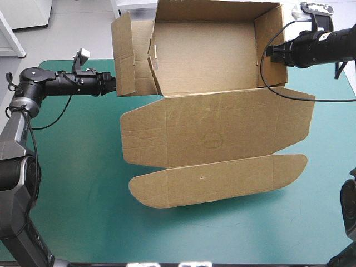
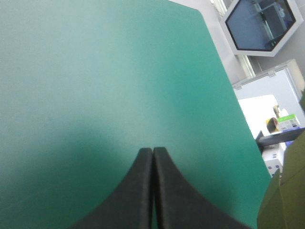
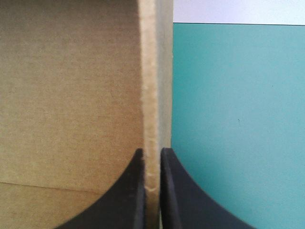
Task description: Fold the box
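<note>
Since the box (image 1: 211, 55) is held toward the far edge of the desk (image 1: 78, 200) with its tray walls up and the lid (image 1: 217, 130) hanging toward us, we'd say the job right now is getting the side walls square and tucked. The right wall (image 1: 268, 47) looks upright. The left flap (image 1: 125, 55) leans outward, and the inner panel (image 1: 154, 64) next to it looks loose, not tucked as far as we can tell. The long tuck flap (image 1: 222, 179) on the lid's near edge hangs above the teal-green cover.

The right arm's (image 1: 325, 44) jaws are pinching the right wall's edge, with the board sandwiched between the black fingers (image 3: 124, 200). The left arm's (image 1: 67, 82) jaws are pressed together with nothing between them, tips just beside the left flap's outer face near its lower end. We can't tell if they actually touch it.

Our take on doing this well: let the right side be the anchor so the tray doesn't skate, and push the left flap in with the closed jaws flat against it, not at a corner. Go slow, since a hard shove could tip the tray or crease the board off its score line.
</note>
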### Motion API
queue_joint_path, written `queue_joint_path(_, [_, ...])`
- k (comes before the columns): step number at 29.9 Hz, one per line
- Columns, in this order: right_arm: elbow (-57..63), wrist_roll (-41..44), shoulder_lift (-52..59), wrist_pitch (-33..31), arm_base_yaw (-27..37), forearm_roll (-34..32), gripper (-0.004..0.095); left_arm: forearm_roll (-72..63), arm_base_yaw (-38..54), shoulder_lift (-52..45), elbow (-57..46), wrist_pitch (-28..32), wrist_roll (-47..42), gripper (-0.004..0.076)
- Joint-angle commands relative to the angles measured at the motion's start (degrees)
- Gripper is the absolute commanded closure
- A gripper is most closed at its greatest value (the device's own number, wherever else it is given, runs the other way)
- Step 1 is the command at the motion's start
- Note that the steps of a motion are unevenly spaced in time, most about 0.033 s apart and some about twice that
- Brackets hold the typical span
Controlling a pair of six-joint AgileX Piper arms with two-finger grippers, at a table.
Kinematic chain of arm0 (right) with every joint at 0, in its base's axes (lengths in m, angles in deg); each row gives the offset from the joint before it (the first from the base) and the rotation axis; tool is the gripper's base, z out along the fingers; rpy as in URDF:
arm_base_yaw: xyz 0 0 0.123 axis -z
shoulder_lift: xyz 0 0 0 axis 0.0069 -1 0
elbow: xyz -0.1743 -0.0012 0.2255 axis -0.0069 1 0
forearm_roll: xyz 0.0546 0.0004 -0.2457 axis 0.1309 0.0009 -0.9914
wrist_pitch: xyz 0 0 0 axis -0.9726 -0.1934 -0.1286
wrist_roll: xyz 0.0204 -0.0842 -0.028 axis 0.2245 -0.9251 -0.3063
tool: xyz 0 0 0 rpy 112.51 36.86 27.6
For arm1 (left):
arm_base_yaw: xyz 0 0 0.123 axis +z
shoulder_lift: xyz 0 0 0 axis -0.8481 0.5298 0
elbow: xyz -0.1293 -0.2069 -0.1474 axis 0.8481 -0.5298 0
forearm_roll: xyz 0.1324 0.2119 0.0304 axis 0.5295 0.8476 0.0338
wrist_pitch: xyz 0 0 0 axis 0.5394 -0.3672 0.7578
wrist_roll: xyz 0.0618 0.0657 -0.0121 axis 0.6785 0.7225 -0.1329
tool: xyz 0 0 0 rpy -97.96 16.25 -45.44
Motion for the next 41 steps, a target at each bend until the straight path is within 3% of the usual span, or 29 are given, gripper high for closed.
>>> queue_joint_path(1, [-1.06, 0.01, 2.46, -0.08, 0.18, 2.64, 0.0911, -9.12, -1.22, -3.35, 1.33, -4.60, 1.56, 0.0732])
queue_joint_path(17, [-1.06, 0.14, -2.57, -0.08, -2.09, -0.37, 0.0911, -17.40, -2.50, -6.04, 1.33, -4.60, 1.77, 0.0732])
queue_joint_path(27, [-1.06, 0.49, -6.56, 0.02, -6.13, -3.53, 0.0911, -16.97, -3.60, -8.34, 1.33, -4.73, -0.13, 0.0732])
queue_joint_path(41, [-1.06, 0.89, -8.66, 0.02, -6.24, -5.57, 0.0911, -14.26, -8.70, -9.67, 1.33, -4.73, -1.98, 0.0732])
